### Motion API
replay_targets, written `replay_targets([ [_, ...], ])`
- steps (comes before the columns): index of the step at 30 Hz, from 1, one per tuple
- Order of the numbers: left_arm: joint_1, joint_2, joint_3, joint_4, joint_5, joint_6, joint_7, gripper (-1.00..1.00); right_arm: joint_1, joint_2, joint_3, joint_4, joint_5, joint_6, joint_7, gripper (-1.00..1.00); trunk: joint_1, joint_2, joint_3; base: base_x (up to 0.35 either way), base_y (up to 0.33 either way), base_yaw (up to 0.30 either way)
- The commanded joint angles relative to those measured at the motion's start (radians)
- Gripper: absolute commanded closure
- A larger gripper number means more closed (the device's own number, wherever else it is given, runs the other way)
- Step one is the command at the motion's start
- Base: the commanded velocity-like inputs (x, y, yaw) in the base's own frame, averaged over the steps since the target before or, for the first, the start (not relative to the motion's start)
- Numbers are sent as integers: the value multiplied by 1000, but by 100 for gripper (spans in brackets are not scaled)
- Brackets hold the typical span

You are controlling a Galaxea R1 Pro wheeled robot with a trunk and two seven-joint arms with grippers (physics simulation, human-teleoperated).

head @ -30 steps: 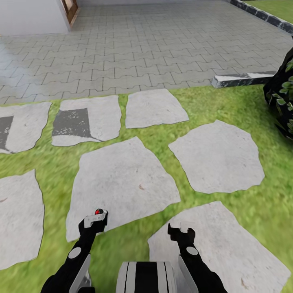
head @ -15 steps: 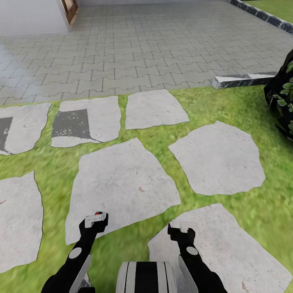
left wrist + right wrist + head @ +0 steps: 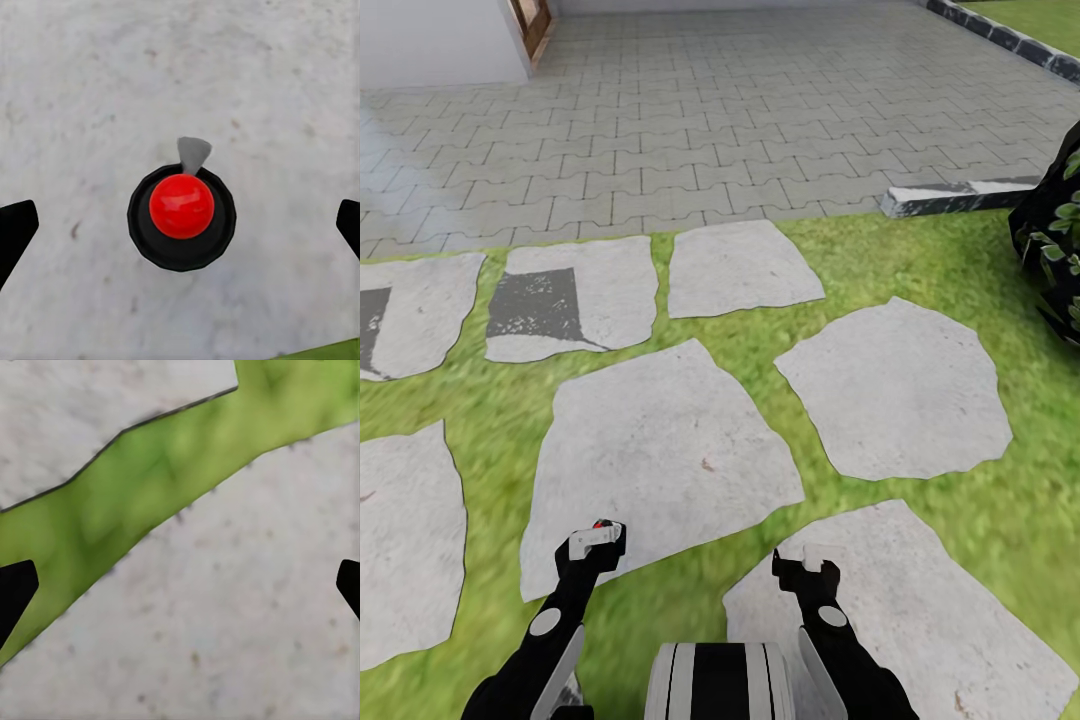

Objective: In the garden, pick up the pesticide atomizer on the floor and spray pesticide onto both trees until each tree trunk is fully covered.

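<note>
Head view: the left tool (image 3: 596, 541) hangs low in the lower left of the frame over a large pale grey irregular stepping stone (image 3: 660, 450), and a sliver of red shows at its tip. Left wrist view: directly beneath it, at the centre of the frame, the small black round pesticide atomizer (image 3: 181, 217), topped by a glossy red ball with a short grey nozzle pointing toward the top of the frame, stands on the stone. The two black fingertips (image 3: 15, 232) sit at the far left and right edges of that frame, spread wide and clear of the atomizer on both sides. The right tool (image 3: 805, 568) is at the lower centre-right of the head view, above a second pale grey stepping stone (image 3: 920, 610); in the right wrist view its fingertips are likewise wide apart with nothing between them, over stone and a diagonal strip of green grass (image 3: 172, 480). Grey interlocking paving (image 3: 740, 110) fills the upper part of the head view, with a white wall (image 3: 440, 40) at upper left and a dark leafy plant (image 3: 1055, 240) at the right edge
</note>
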Motion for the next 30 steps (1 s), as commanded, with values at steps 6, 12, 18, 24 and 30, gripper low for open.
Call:
replay_targets([
  [6,0,1,-6,0,10,-4,8,-100,0,-1,4,-1,-10,4,-7,-100,0,0,-1,0,0,0],
  [12,0,0,-6,0,10,-4,8,-100,0,-1,4,-1,-10,5,-8,-100,0,0,-1,0,0,0],
  [18,0,0,-6,0,11,-4,9,-100,0,-2,3,-1,-10,4,-7,-100,0,0,-1,0,0,0],
  [24,0,1,-5,0,12,-4,10,-100,0,-3,4,-1,-10,4,-7,-100,0,0,-1,0,0,0],
  [30,0,2,-5,0,14,-5,10,-100,0,-3,4,-1,-10,4,-7,-100,0,0,-1,0,0,0],
])
